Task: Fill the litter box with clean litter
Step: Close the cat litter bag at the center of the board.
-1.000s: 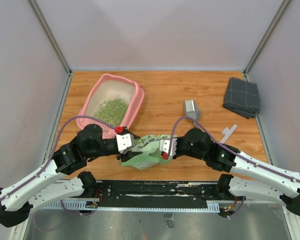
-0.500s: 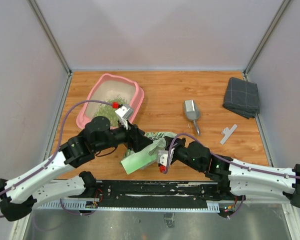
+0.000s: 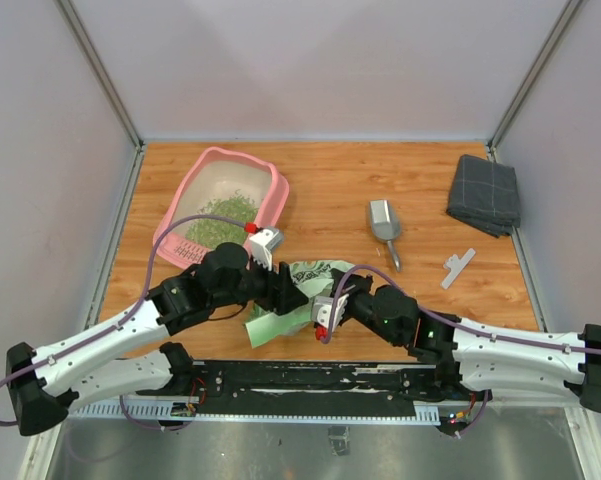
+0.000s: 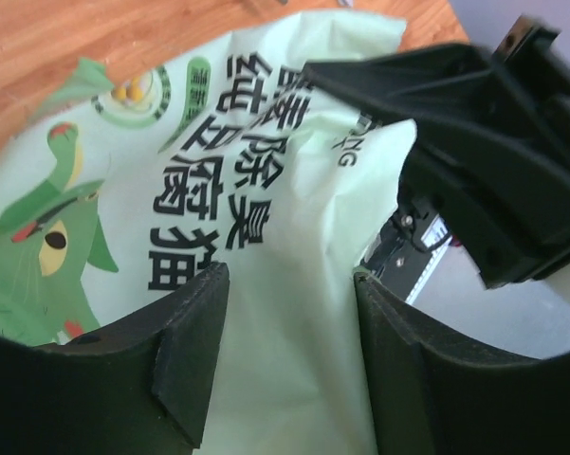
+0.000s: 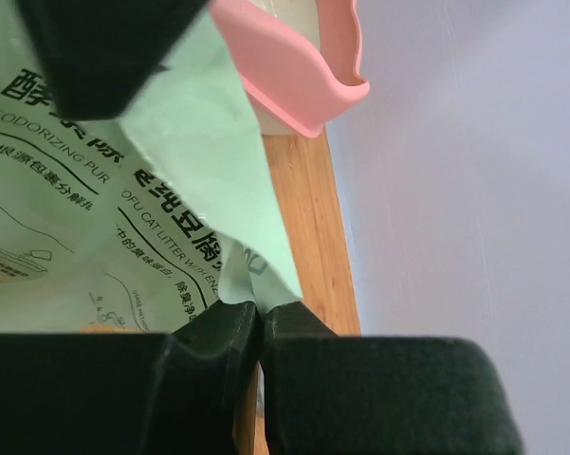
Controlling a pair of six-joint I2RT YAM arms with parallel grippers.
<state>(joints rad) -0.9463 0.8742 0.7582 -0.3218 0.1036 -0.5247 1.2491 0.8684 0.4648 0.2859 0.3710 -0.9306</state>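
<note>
**Right gripper** [image 5: 258,327]: fingers are pressed together and clamped on an edge of the bag [image 4: 266,142].

**Left gripper** [image 4: 285,327]: fingers are held apart, and the bag's sheet is seen in the gap beyond them.

**Bag:** light green plastic, crumpled, laid near the table's near edge between the two grippers. A green cartoon cat and bold black Chinese characters are printed on one face. On the other, "DEODORIZING PUR" and "OFU CAT LITTER WITH EN" can be read, both cut off.

**Litter box** [image 3: 183,195]: pink, set at the far left of the wooden table [image 3: 380,170].

**Clean litter** [image 3: 220,220]: a green heap is spread inside the box.

**Metal scoop** [image 3: 383,222]: laid right of centre.

**Grey cloth** [image 3: 484,194]: folded, placed at the far right.
</note>
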